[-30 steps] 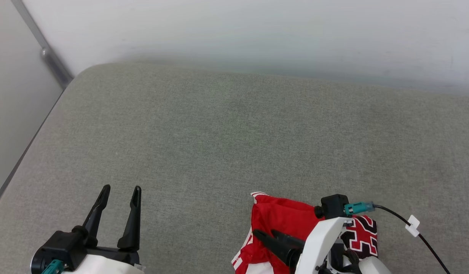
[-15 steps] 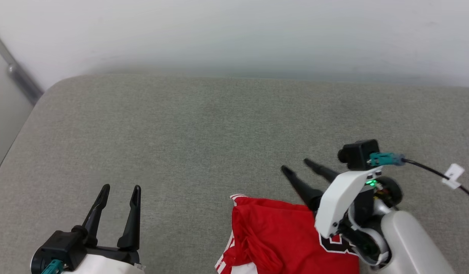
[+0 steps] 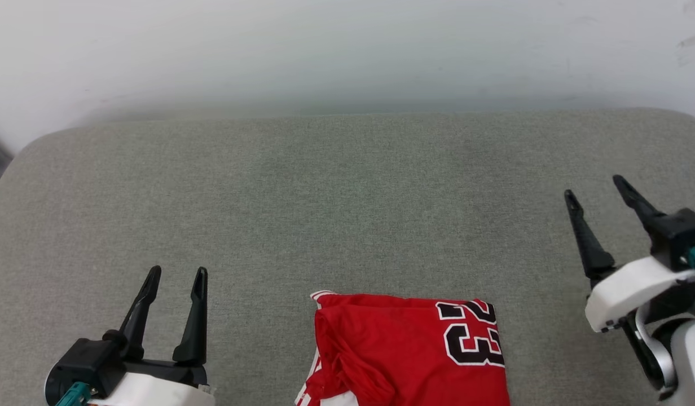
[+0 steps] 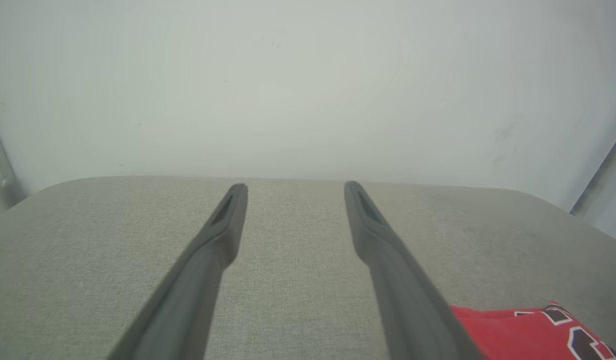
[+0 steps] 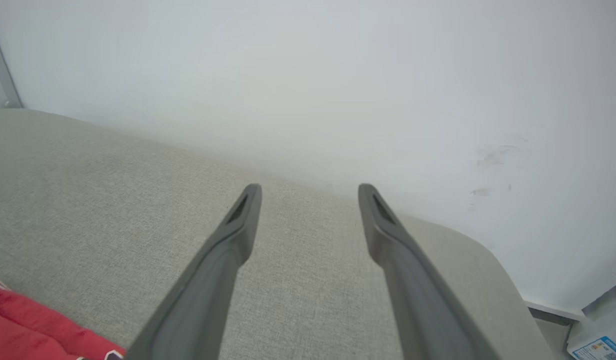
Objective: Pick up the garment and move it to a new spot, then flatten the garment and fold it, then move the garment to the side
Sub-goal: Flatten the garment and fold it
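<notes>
**Fold looks done, side move in doubt**

Six o'clock, nearest: garment [image 3: 404, 349] folded compact on grey pad [image 3: 347, 186]. Seven o'clock: left gripper [image 3: 177, 272] spread wide, empty. Three o'clock, farther: right gripper [image 3: 593, 187] likewise, clear of cloth. Sideways shift likely remains.

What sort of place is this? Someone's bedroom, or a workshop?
Hard to say; likely a plain test room rather than a home. A grey fabric-covered cushion top stands against a bare, scuffed white wall, with a folded red jersey lying on it.

"23" on the garment [image 3: 404, 349]
</notes>
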Available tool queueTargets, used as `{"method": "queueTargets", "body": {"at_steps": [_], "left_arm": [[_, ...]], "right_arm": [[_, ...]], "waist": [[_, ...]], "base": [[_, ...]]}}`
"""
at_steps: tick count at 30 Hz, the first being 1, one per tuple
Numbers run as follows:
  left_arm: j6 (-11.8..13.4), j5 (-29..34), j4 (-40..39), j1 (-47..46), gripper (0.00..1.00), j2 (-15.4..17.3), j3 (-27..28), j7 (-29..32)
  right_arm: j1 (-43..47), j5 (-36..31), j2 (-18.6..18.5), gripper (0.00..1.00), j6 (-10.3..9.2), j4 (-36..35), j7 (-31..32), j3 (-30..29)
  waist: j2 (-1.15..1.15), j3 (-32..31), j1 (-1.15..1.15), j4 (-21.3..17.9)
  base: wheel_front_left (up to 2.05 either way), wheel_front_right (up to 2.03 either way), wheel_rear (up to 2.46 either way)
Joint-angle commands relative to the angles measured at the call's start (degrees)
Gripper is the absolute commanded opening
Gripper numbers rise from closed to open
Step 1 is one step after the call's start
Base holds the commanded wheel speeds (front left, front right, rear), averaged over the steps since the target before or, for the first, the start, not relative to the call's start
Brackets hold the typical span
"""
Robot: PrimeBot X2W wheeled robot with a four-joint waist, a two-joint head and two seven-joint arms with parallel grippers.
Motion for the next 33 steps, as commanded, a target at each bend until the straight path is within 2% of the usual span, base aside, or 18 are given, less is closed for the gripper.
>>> {"method": "queueTargets", "body": {"at_steps": [1,8,14,20,33], "left_arm": [[-0.1,-0.3,-0.4,0.3,1.00,-0.2,0.5,-0.1],[-0.1,-0.4,-1.3,1.0,1.00,-0.3,0.5,-0.1],[-0.1,-0.1,-1.9,1.7,1.00,-0.8,0.5,-0.1],[-0.1,-0.9,-2.6,2.7,1.00,-1.3,0.5,-0.1],[-0.1,-0.7,-2.5,2.8,1.00,-0.8,-0.5,-0.1]], "right_arm": [[1.9,-0.7,0.9,1.00,-0.03,-1.3,-2.1,-2.1],[10.4,-2.3,4.8,1.00,-0.02,-6.9,-11.2,-7.3],[14.9,-4.2,8.1,1.00,-0.02,-7.8,-15.8,-6.6],[16.9,-4.9,10.7,1.00,-0.02,-7.7,-17.1,-7.8],[17.6,-4.9,11.4,1.00,-0.02,-7.4,-16.6,-7.4]], "waist": [[0.00,0.1,0.00,-0.3],[0.00,0.4,0.00,-0.4],[0.00,0.2,0.00,-0.2],[0.00,-0.2,0.00,0.2],[0.00,-0.5,0.00,0.4]], "base": [[0.00,0.00,0.00],[0.00,0.00,0.00],[0.00,0.00,0.00],[0.00,0.00,0.00],[0.00,0.00,0.00]]}}
